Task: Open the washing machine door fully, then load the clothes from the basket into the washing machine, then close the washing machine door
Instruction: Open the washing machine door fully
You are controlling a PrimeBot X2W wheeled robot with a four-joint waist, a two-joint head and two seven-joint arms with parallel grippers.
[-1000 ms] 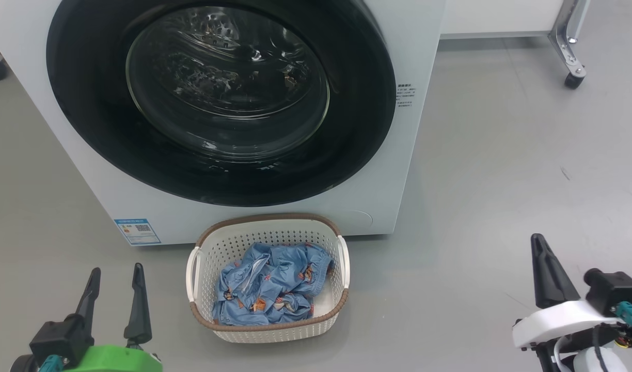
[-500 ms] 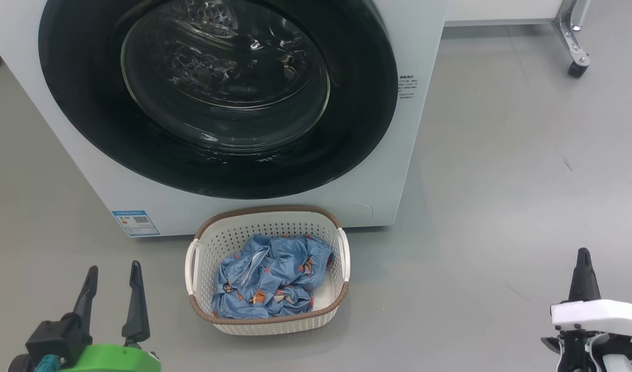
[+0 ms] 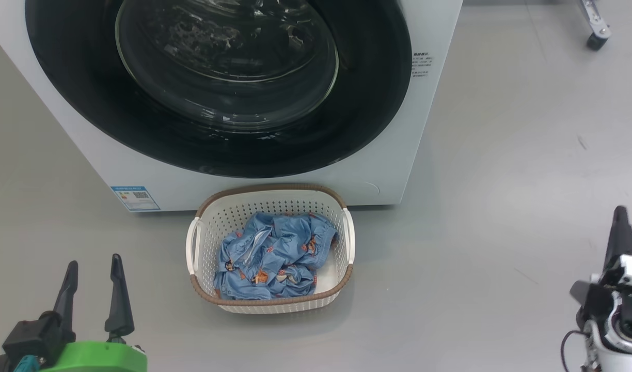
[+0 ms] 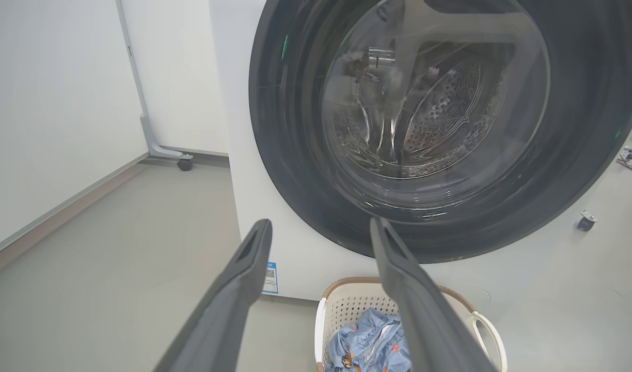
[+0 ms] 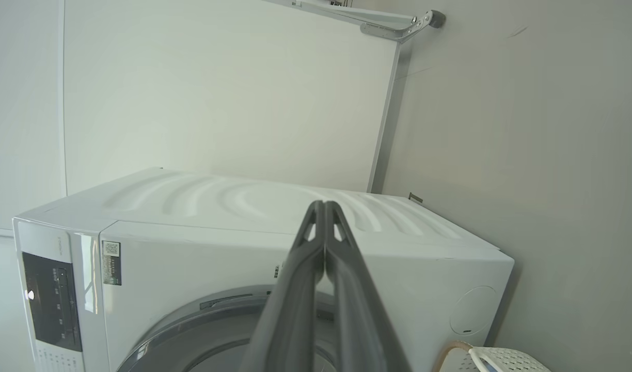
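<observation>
The clothes (image 3: 274,258) lie heaped in the basket (image 3: 274,209) on the floor (image 3: 476,232), before the shut washing machine door (image 3: 378,103). The left gripper (image 3: 93,261) hovers near the basket's left side, jaws spread and empty. The right gripper (image 3: 619,214), well apart rightward, has its jaws pressed together.

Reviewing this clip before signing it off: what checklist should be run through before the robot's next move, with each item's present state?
1. Washing machine door open for loading: not ok, it is shut.
2. Clothes all in the basket: ok.
3. Left gripper open and empty: ok.
4. Right gripper empty: ok, shut on nothing.
5. Where to grasp the door: cannot tell.
6. Basket out of the door's swing: cannot tell.
</observation>
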